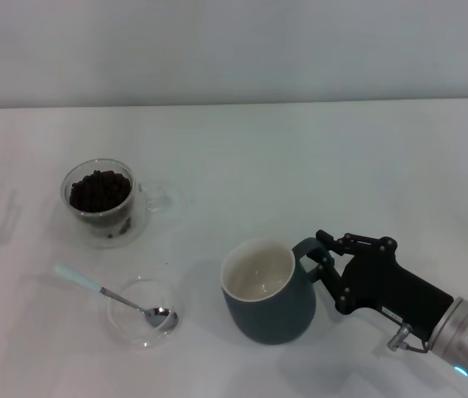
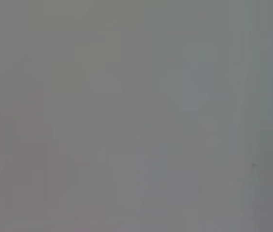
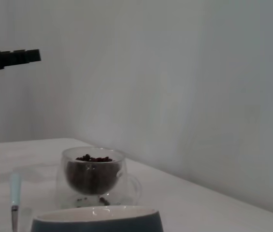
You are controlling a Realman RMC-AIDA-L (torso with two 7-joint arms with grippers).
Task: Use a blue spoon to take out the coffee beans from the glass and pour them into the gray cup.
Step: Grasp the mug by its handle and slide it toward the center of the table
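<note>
Head view: the right hand (image 1: 323,259) sits at the loop handle of the gray cup (image 1: 267,292), its fingers apparently closed around the handle, though the contact is partly hidden. The cup looks empty, and the glass (image 1: 99,197) at far left is full of coffee beans (image 1: 98,190). The blue spoon (image 1: 113,295) lies untouched, its bowl resting in a clear dish (image 1: 134,319), so scooping has not begun; the step in hand appears to be steadying or placing the cup. The next move is to let go of the cup's handle; the spoon's pale handle has open desk (image 1: 316,166) on every side. Left wrist view: a featureless gray field; the left hand is not seen. Right wrist view: the cup's rim lies nearest, the glass beyond it, the spoon beside, the desk's far edge well behind.
</note>
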